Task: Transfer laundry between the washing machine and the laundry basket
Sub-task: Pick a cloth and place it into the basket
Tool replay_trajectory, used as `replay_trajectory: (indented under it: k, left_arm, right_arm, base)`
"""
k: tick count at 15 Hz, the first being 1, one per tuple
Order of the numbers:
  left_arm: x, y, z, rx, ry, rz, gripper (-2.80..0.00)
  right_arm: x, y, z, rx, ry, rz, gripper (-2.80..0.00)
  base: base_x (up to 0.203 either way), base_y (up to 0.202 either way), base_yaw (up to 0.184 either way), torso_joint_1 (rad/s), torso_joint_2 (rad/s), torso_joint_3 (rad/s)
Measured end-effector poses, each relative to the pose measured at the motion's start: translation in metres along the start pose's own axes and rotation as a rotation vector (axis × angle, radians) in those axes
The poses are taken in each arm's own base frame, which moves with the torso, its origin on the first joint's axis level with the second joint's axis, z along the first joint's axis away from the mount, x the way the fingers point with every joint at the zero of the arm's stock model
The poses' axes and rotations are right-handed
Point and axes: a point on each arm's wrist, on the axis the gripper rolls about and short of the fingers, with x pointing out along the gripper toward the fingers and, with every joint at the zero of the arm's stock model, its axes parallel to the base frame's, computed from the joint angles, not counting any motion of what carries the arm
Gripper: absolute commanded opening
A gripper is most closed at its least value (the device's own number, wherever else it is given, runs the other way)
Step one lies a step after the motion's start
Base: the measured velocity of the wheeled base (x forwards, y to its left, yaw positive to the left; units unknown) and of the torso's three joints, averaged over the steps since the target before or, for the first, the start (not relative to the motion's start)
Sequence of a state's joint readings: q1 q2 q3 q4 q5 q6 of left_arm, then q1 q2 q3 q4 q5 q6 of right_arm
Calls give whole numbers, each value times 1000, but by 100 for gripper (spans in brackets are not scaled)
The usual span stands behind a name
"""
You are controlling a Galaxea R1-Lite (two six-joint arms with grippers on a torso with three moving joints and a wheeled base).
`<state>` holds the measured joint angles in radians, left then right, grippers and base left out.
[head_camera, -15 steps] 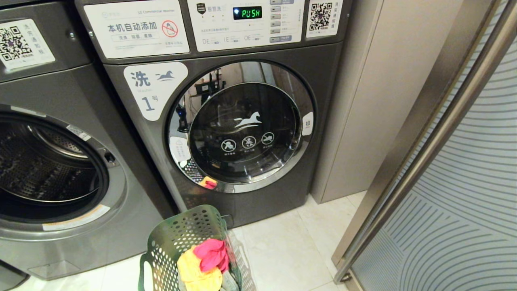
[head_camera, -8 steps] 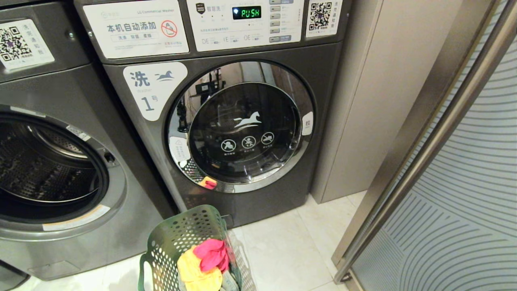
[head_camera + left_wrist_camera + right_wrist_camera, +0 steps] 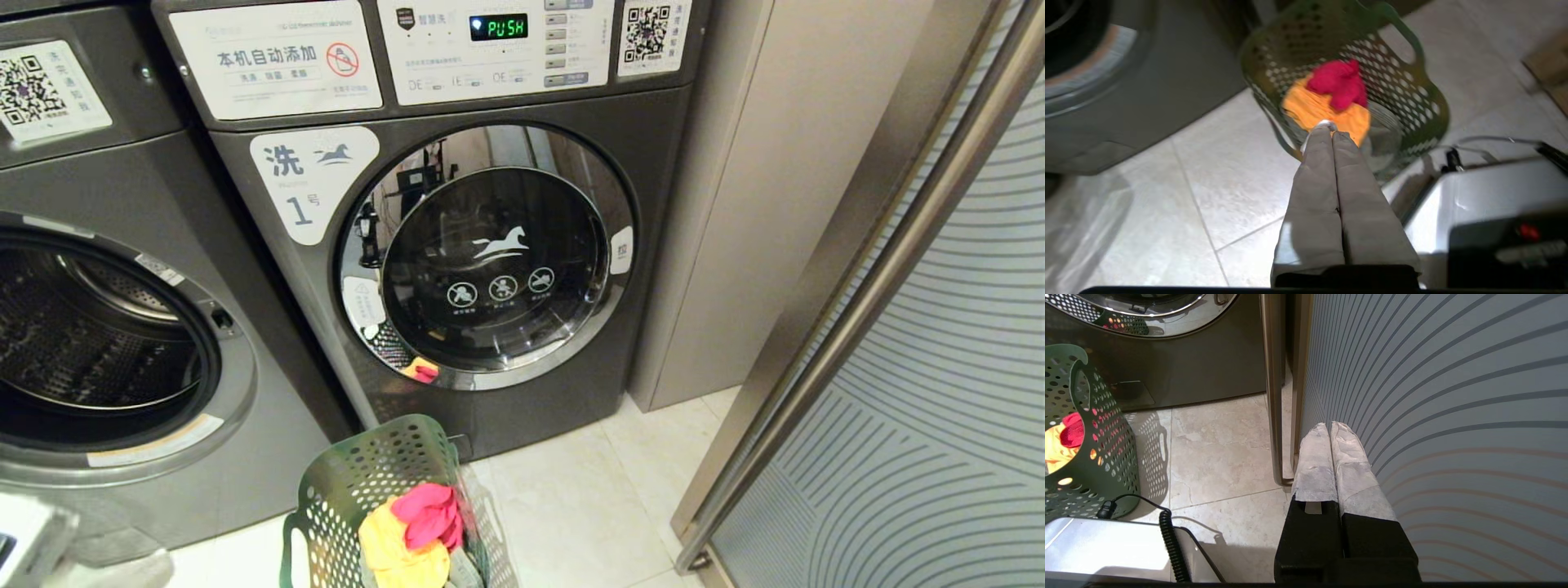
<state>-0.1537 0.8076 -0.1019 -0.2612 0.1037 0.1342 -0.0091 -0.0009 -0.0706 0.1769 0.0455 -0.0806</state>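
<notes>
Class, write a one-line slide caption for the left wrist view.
Shut left gripper points at the green laundry basket holding orange and pink-red garments on the tiled floor.

laundry (image 3: 412, 531) in basket (image 3: 359, 474), before washers

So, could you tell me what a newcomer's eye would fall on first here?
Probably the bright pink-red garment on the yellow-orange garment in the green laundry basket, on the floor before the machines. Next, the shut chrome-rimmed door of the machine marked 1, and the open drum to its left.
</notes>
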Motion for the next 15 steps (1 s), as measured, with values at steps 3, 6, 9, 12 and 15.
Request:
replay_trajectory:
  k: [3, 6, 9, 12, 15]
  left_arm:
    - [-23, -4, -38, -23, 25, -78, -280]
    - [-34, -4, -51, -34, -60, 9, -280]
    - [-49, -6, -58, 1, -225, 51, -280]
    - [-61, -8, -66, -3, -400, 82, -280]
    - [-63, -10, -72, -37, -428, 80, -280]
  right_arm:
    - [0, 0, 0, 0, 0, 0, -280]
    - [0, 0, 0, 0, 0, 0, -280]
    - [0, 0, 0, 0, 0, 0, -280]
    - [0, 0, 0, 0, 0, 0, -280]
    - [0, 0, 0, 0, 0, 0, -280]
  base:
    - [0, 0, 0, 0, 0, 0]
    - [0, 0, 0, 0, 0, 0]
    - [0, 0, 0, 0, 0, 0]
    - [0, 0, 0, 0, 0, 0]
    - [0, 0, 0, 0, 0, 0]
